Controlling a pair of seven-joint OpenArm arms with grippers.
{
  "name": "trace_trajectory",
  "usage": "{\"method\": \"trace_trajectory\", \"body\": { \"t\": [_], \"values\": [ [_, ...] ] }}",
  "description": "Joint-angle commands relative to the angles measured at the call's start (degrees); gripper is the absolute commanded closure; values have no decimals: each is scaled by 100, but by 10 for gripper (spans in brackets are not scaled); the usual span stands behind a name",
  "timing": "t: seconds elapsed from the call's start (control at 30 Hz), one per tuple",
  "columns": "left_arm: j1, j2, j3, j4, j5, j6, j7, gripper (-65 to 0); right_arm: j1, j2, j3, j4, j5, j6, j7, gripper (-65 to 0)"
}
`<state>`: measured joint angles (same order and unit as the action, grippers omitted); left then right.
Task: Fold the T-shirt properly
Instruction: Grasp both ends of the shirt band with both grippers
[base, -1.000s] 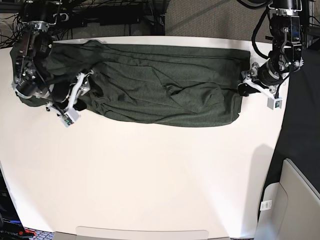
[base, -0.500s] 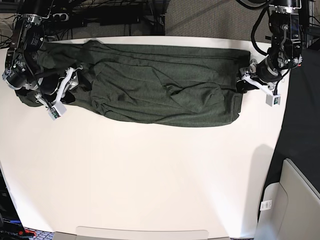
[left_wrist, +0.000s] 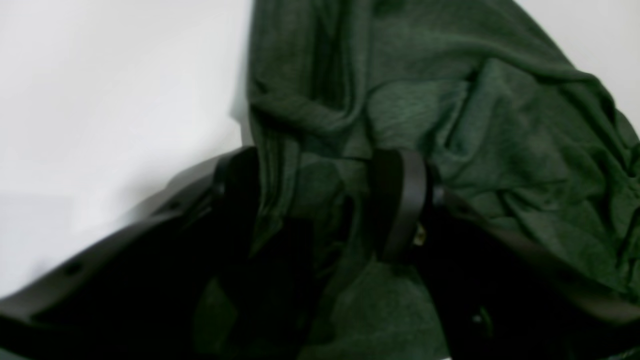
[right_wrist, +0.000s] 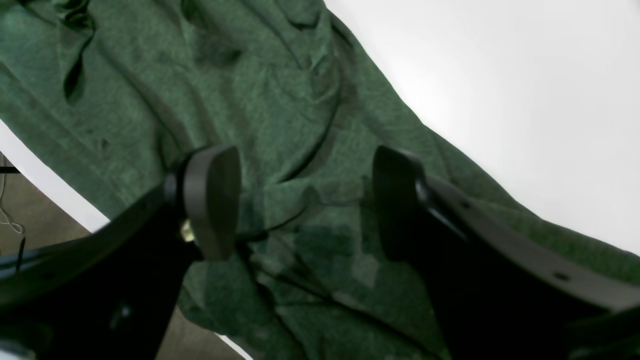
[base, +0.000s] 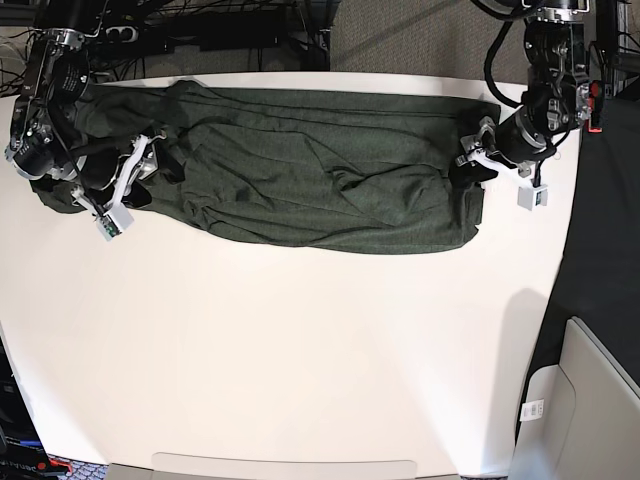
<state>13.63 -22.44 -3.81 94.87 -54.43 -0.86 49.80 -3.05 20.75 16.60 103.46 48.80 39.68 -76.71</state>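
a robotics lab or test room. a plain white worktop (base: 300, 340) fills most of the base view, with two black robot arms mounted at its far edge, one at upper left (base: 50, 110) and one at upper right (base: 545, 100). bundles of black cables (base: 250, 25) hang behind them along the top of the frame, above grey carpet (base: 420, 35). a pale plastic bin (base: 580, 410) sits at lower right.

The base view is bright and sharp, with even light from above. The white table (base: 300, 350) glows, and a soft grey shadow lies at 4 o'clock. Both wrist views show the cloth fairly clearly. Their dark end effector fingers (right_wrist: 210, 200) are out of focus and almost black.
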Motion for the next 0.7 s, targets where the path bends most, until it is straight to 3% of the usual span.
{"method": "trace_trajectory", "body": {
  "t": [0.0,0.5,0.67],
  "values": [
    [-31,15,-19,65,-38,12,114,-347,54,83,50,111,109,32,88,-416],
    [-233,754,-19,-32,6,12,88,-347,46,83,50,111,109,32,88,-416],
    [-330,859,-19,-322,6,12,53,-345,-7,232,59,173,189,32,88,-416]
  ]
}}
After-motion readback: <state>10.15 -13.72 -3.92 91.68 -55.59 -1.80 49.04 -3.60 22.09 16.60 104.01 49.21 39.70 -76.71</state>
